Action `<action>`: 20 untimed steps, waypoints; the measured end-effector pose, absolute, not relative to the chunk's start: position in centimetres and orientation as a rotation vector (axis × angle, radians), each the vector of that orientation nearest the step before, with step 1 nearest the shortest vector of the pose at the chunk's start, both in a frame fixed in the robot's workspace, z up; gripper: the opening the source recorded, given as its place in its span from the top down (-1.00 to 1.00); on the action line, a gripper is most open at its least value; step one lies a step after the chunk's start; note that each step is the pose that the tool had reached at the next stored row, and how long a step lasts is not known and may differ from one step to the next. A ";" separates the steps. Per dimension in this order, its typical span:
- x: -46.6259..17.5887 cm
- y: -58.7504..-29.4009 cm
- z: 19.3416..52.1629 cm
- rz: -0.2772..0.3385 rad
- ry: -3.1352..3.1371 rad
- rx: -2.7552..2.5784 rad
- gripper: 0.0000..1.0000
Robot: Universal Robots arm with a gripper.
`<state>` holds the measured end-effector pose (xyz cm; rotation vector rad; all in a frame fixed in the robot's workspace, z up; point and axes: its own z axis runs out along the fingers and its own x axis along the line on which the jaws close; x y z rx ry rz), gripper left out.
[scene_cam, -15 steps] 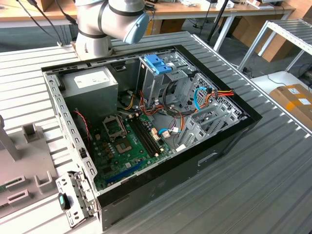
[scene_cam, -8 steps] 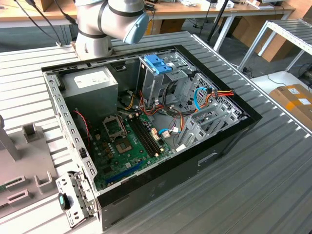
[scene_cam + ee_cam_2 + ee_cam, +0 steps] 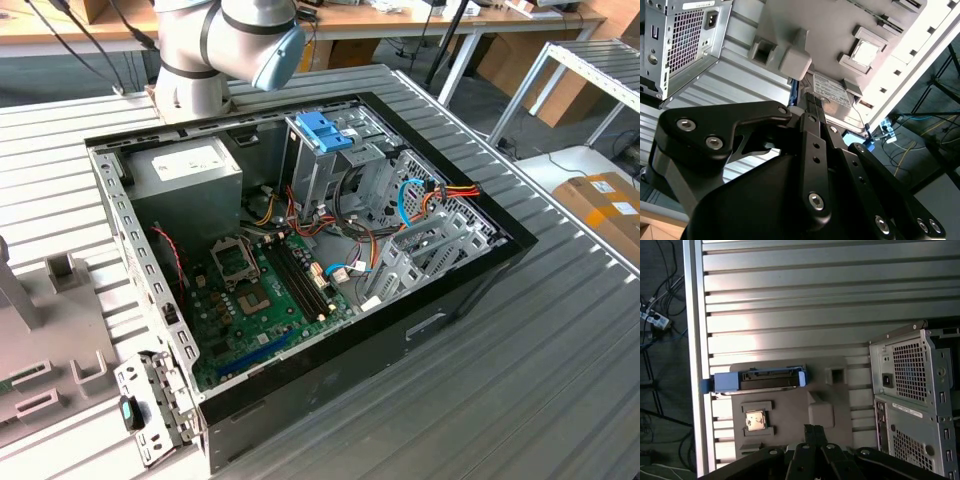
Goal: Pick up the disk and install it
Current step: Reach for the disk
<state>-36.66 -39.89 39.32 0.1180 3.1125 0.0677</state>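
On the ribbed metal table [image 3: 540, 400], which spreads across the whole exterior view, an open black computer case [image 3: 400, 330] lies on its side at the centre of the frame. Its green motherboard [image 3: 270, 290] sits toward the lower left of the opening. A metal drive cage [image 3: 330, 170] topped by a blue latch [image 3: 325, 130] stands toward the upper middle. The grey robot arm [image 3: 225, 45] rises at the upper middle of that view, just behind the case. At the exterior view's left edge lies a flat grey fixture plate [image 3: 55, 330], beside the case.

From where I stand, the black gripper [image 3: 813, 429] hangs over this plate in the first wrist view. Its jaws are drawn narrow, almost together, with nothing between them.

The disk [image 3: 760, 380] stands on edge in a slot of the plate, near the table's rim. Its light-blue frame runs along the edge facing the camera, and it is apart from the gripper's tips. In the second wrist view its labelled grey face shows just past the tips.

A small square processor chip [image 3: 755, 421] rests in a pocket of the plate, close to the disk.
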 end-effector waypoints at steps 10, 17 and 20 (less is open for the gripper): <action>-37.3 -39.9 39.3 0.068 3.112 0.118 0.80; -37.7 -39.9 39.3 0.068 3.112 0.118 0.80; -37.9 -39.9 39.3 0.068 3.112 0.118 0.80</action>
